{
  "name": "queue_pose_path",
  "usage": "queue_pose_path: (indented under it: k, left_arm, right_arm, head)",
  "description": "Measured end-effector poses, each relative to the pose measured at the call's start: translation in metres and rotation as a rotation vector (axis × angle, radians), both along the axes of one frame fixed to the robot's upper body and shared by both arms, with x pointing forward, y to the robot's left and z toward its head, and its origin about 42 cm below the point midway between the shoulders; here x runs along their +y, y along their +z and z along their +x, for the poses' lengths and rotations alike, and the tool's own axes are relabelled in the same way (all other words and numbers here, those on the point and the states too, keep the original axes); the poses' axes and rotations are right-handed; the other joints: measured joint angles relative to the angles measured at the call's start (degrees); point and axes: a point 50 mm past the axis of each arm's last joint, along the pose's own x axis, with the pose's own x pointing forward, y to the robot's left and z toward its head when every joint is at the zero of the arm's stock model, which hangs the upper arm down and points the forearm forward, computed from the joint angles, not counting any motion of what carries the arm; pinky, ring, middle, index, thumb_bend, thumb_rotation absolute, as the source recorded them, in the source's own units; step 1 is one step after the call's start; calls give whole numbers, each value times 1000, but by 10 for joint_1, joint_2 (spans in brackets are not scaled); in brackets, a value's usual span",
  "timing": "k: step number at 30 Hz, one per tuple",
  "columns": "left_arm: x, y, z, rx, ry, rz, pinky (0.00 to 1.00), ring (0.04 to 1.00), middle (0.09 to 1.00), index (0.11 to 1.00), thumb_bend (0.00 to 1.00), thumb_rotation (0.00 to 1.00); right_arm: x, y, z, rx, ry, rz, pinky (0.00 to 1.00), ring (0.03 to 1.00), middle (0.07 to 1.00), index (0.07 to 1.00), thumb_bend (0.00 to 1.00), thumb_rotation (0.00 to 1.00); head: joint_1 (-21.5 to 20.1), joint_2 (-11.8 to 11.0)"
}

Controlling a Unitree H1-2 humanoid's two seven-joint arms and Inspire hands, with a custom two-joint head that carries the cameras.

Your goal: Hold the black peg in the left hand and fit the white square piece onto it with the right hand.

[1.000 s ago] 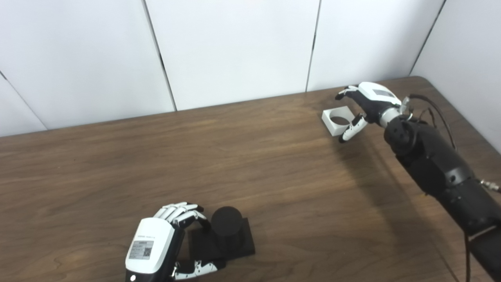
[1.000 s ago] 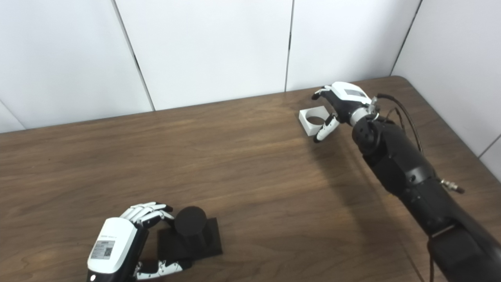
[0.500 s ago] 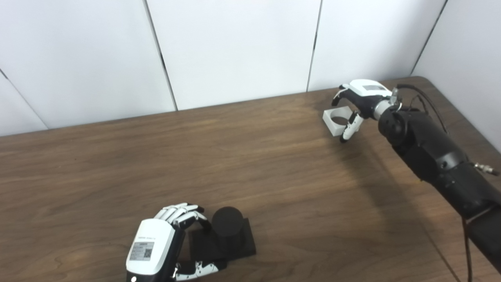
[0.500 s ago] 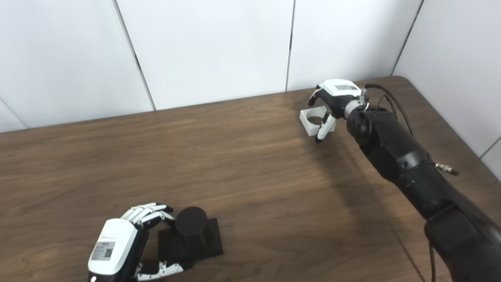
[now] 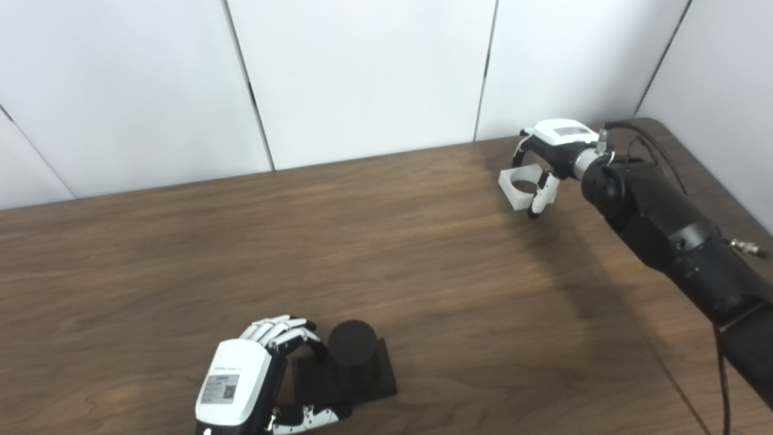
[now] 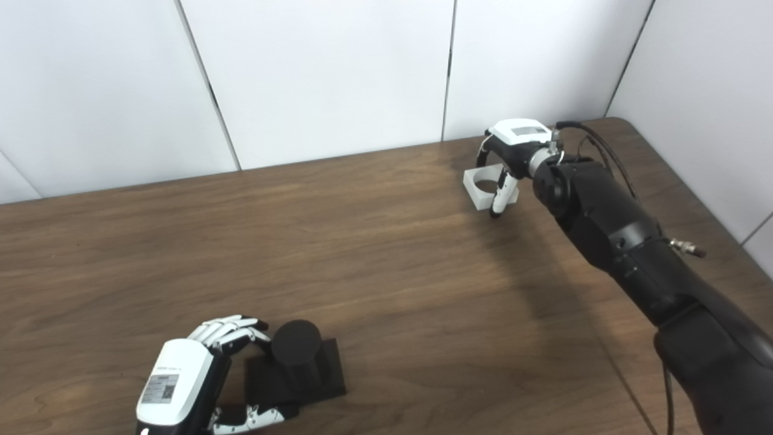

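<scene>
White square piece (image 5: pixel 524 186), right hand (image 5: pixel 551 154) closing around

Both hands are white-shelled with black palms and joints. The left hand (image 5: pixel 241 386) carries a grey label with a QR code on its back; its fingers (image 5: pixel 272 329) are white with black tips. The right hand (image 5: pixel 552 148) bears a grey plate — behind it a silver wrist ring, a bulky black forearm (image 5: pixel 664 223) and thin black cables (image 5: pixel 640 142).

We counted one black peg (image 5: pixel 352 353) on its square base, one white square piece (image 5: pixel 520 186) with a round hole, two hands, left (image 5: pixel 241 386) and right (image 5: pixel 552 151), and one table (image 5: pixel 181 254).
</scene>
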Motion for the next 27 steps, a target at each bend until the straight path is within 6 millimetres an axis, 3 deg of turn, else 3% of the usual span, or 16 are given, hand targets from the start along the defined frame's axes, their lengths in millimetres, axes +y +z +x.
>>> queue_pose_path:
  k: [11, 17, 19, 20, 23, 27]
  left_arm:
    - [-1, 1, -1, 5, 1, -2, 775, 776, 733, 486, 518, 47]
    - [-2, 3, -2, 10, -2, -1, 774, 780, 736, 486, 518, 48]
    - [-3, 3, -2, 13, -3, 0, 777, 783, 738, 486, 518, 48]
    - [-4, 3, -2, 14, -4, -1, 777, 784, 739, 486, 518, 48]
    - [-4, 3, -2, 15, -4, -2, 775, 783, 738, 486, 517, 49]
    - [-4, 3, -2, 14, -5, -3, 773, 779, 737, 486, 517, 48]
  right_arm:
    - [3, 1, 6, 39, 44, -63, 1000, 1000, 941, 677, 881, 164]
    - [6, 3, 11, 73, 79, -99, 1000, 985, 898, 600, 837, 132]
    - [5, 4, 12, 78, 83, -105, 973, 944, 856, 512, 590, 136]
    - [5, 4, 12, 79, 87, -110, 963, 936, 848, 501, 558, 136]
    - [5, 4, 13, 81, 97, -122, 906, 910, 806, 488, 527, 131]
    - [5, 4, 13, 83, 103, -125, 927, 904, 794, 487, 522, 129]
  head:
    - [4, 4]
    - [5, 5]
    - [6, 6]
    - [6, 6]
    - [6, 6]
    - [6, 6]
